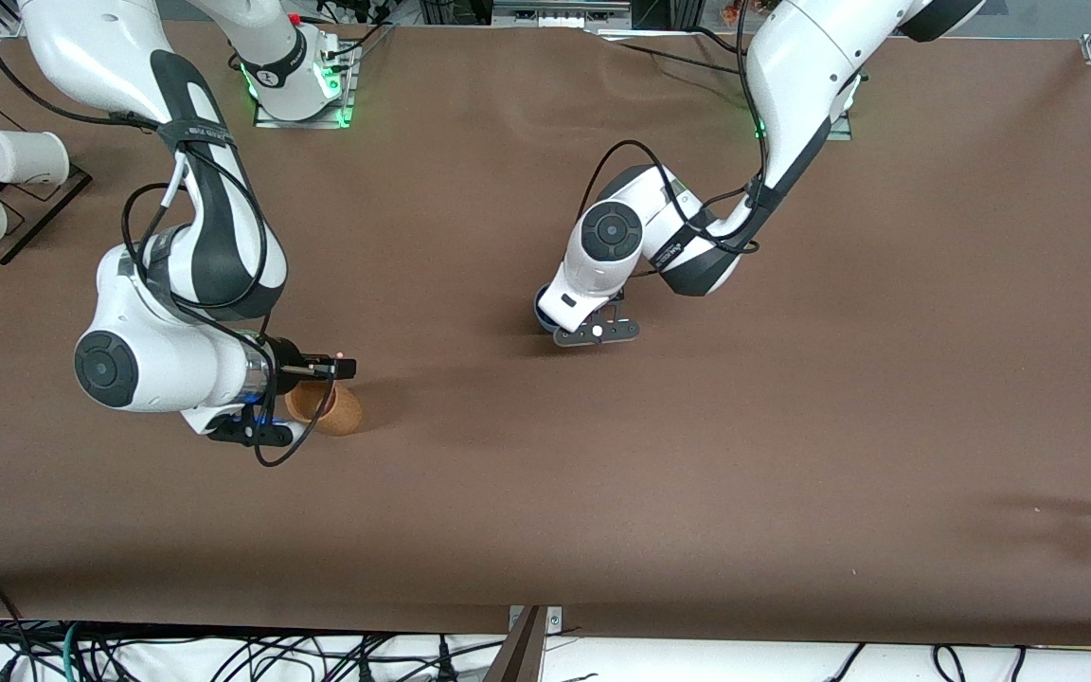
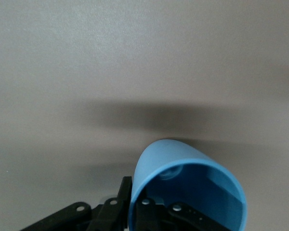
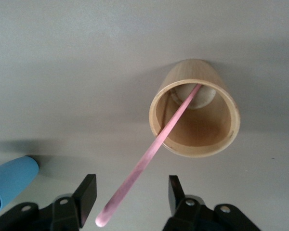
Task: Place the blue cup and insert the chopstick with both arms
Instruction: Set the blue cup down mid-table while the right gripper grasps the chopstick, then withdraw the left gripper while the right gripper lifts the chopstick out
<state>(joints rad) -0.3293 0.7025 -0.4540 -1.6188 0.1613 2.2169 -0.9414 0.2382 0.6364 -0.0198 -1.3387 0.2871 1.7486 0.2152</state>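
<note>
Front view shows the wide brown-covered table [image 1: 792, 455] with both white robot arms reaching onto it. Over its middle, the left arm's black two-finger gripper [image 1: 572, 317] hides nearly all of the small light-blue tapered cup [image 2: 185, 187]. In the left wrist view the jaws are closed on that cup's rim, one finger inside the mouth. Whether the cup's base touches the cloth cannot be told.

Toward the right arm's end of the table, the right gripper [image 3: 131, 195] hangs with its fingers spread just over the round orange-brown wooden cup [image 3: 195, 108]. The thin pink chopstick [image 3: 151, 154] leans in that cup, tip on the bottom, its top end loose between the open fingers.

So the stick is still waiting in the wooden cup, the right gripper closing to grasp it. The blue cup's placing seems in hand. Next, the left gripper likely needs to open and lift straight up, without tipping the cup.
</note>
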